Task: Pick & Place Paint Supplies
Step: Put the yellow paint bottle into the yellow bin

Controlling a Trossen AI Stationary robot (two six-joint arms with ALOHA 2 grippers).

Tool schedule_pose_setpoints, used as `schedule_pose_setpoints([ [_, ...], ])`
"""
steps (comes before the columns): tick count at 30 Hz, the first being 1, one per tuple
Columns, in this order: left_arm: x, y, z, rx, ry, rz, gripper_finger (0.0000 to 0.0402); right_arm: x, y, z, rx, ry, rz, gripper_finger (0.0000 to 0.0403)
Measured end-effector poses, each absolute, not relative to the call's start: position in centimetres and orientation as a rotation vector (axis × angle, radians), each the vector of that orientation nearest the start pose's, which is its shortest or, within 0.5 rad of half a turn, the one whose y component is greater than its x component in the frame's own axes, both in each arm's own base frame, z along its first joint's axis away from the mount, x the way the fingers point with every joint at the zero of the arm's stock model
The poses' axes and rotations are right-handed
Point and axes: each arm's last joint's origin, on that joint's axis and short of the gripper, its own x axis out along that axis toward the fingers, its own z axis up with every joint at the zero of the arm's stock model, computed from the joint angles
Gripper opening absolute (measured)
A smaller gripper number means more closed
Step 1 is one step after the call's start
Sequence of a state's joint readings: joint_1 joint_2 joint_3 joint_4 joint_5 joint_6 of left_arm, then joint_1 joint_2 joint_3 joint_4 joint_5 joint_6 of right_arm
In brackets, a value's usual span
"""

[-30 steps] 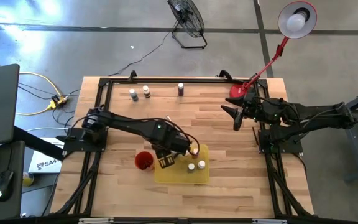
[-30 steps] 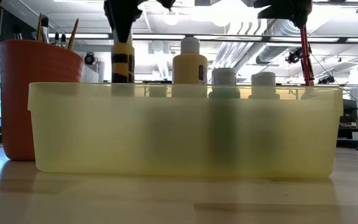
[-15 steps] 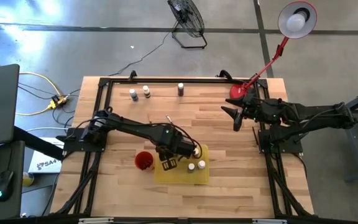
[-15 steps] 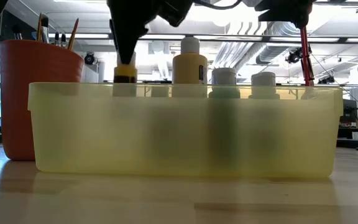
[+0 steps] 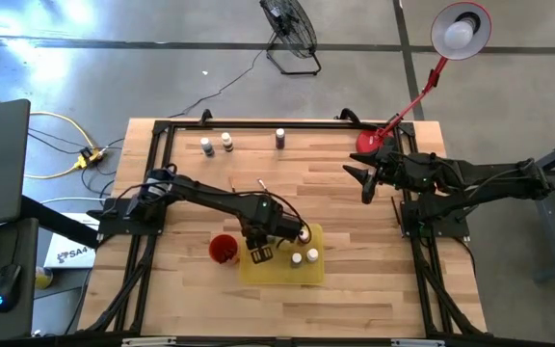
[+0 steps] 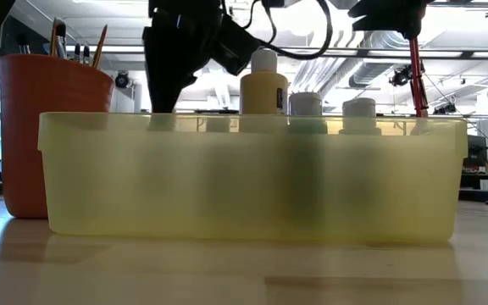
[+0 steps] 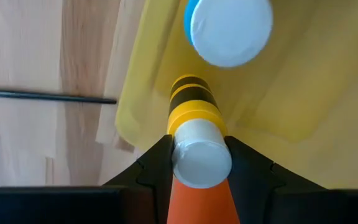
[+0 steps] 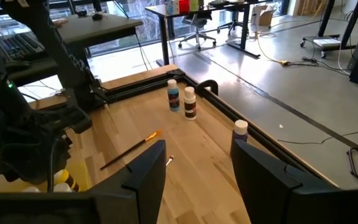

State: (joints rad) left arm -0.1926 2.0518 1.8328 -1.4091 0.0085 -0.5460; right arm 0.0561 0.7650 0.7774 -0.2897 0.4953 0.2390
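High view: left hand (image 5: pixel 261 253) low over the yellow tray (image 5: pixel 279 271) near the desk's (image 5: pixel 335 202) front edge, beside the red cup (image 5: pixel 223 249). Three capped bottles (image 5: pixel 303 257) already in the tray. Three more bottles (image 5: pixel 227 142) along the far edge, well apart. Right hand (image 5: pixel 365 184) waiting at the right side, clear of everything.

Low view: tray wall (image 6: pixel 252 178) masks the bottle bases; only caps and shoulders visible above the rim. Brushes (image 6: pixel 74 47) upright in the cup, not discernible from above.

Left wrist view: fingers closed on a yellow-and-black striped bottle (image 7: pixel 193 112) just below its white cap, base down inside the tray. Loose brush (image 7: pixel 48 96) on the desk outside it. Judged light, rigid, smooth-sided; grip under the cap soundest.

Right wrist view: fingers (image 8: pixel 146 169) parted, nothing held. Far bottles seen side-on here.
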Motion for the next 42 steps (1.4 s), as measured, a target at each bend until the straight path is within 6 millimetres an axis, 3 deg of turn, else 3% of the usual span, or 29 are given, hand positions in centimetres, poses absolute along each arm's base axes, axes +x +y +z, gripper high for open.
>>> schedule_pose_setpoints([
  [18,39.12,-7.13,24.59,-0.267,1.518,0.263,0.0121,16.40,-0.46,32.39,0.157,0.214,-0.467,0.0174],
  [27,39.12,-7.13,24.59,-0.267,1.517,0.264,0.0155,16.40,-0.46,32.39,0.157,0.215,-0.466,0.0174],
  [42,39.13,-7.10,24.58,-0.261,1.514,0.272,0.0159,16.40,-0.46,32.39,0.157,0.214,-0.467,0.0174],
])
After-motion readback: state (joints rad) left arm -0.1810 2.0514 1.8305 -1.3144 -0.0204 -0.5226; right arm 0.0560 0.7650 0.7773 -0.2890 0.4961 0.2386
